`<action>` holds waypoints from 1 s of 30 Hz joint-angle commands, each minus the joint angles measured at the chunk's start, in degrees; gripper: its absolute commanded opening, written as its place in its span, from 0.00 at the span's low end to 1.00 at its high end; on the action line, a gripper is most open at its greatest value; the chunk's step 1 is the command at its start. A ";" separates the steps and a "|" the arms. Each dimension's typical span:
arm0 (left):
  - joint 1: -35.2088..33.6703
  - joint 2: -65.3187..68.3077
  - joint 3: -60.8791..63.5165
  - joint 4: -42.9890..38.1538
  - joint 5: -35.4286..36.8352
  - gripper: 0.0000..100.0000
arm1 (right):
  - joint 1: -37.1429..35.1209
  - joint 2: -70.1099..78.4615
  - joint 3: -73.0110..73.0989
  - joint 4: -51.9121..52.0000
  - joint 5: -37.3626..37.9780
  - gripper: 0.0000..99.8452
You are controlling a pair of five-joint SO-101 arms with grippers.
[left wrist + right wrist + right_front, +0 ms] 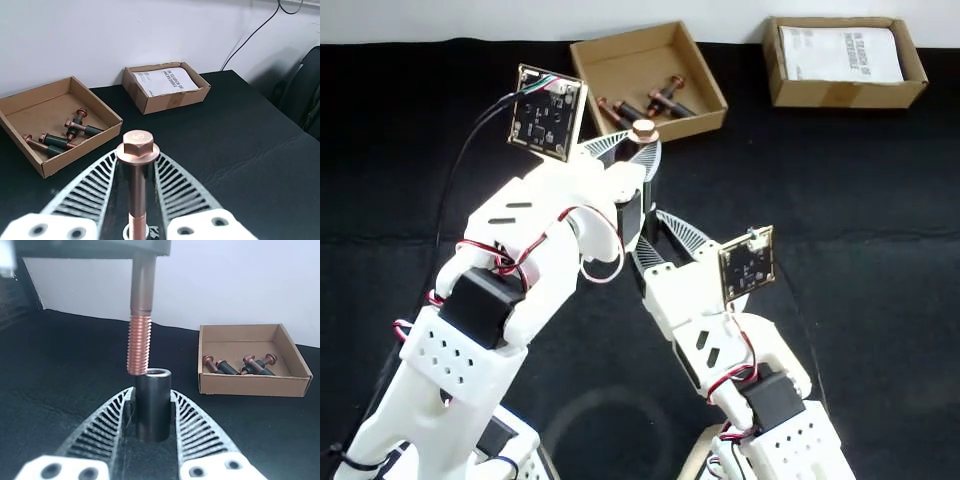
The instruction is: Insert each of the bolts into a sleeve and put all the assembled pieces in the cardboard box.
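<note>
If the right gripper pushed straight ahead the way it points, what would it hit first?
Probably the bolt in the left gripper: its threaded end hangs at the mouth of the sleeve that the right gripper holds, though depth is unclear.

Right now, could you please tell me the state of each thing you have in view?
left gripper: shut on the bolt.
bolt: upright, head up, threaded tip at the sleeve's mouth, not yet inserted.
right gripper: shut on the sleeve.
sleeve: upright, mouth facing up.
cardboard box: open, several assembled pieces lying inside.
second box: open, holds a printed sheet.
</note>
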 commanded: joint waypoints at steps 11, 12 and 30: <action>0.75 -1.10 3.47 -5.98 -0.09 0.01 | 0.57 -0.57 -0.48 -1.45 0.18 0.01; 0.84 -1.10 3.91 -5.98 -0.09 0.01 | 0.57 -0.57 -0.48 -1.45 0.18 0.01; 1.71 -1.36 5.05 -5.98 4.66 0.01 | 0.66 -0.22 -0.48 -1.63 0.18 0.01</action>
